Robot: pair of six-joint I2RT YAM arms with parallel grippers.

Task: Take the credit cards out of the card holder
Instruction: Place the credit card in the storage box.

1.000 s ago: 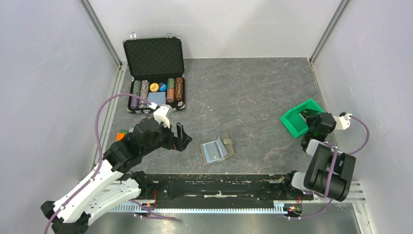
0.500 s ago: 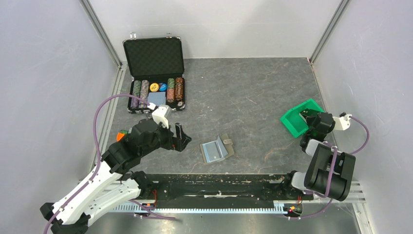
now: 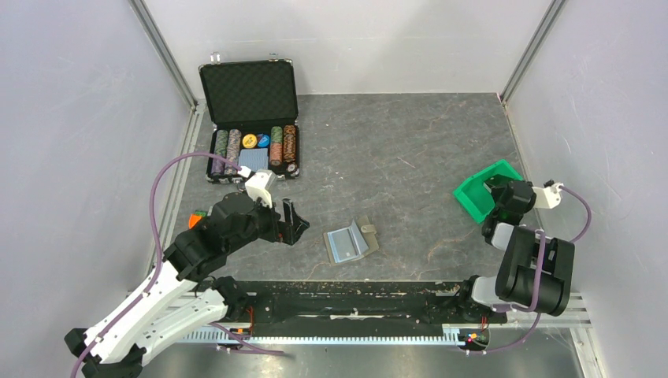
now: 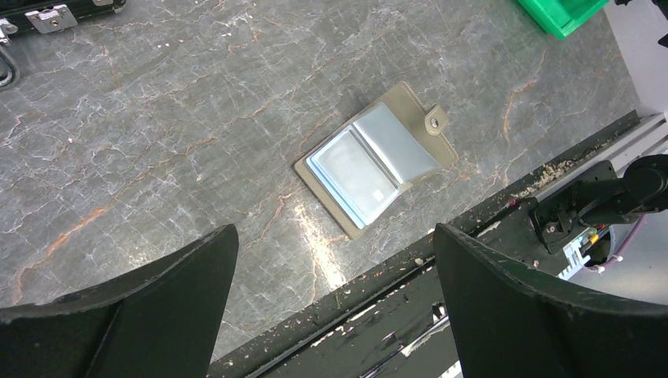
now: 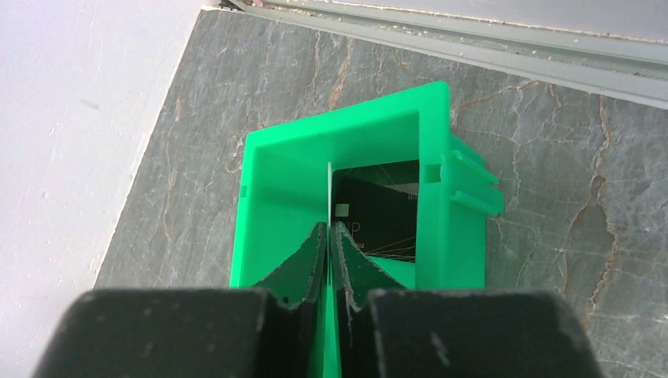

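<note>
Swung a touch left toward green bin, right tool clenched on thin card held edge-on over it. Left tool released wide, hovering over bench beside card holder, lying open with pale-blue plastic sleeves showing inside.

Card holder: matt tan leather-look; glossy pale-blue panels; metal snap. Table: smooth grey marbled stone-look (faint sheen). Bin: glossy green plastic. Credit card: thin, smooth.

grey marbled table carries an open card holder, green bin, black chip case
</note>
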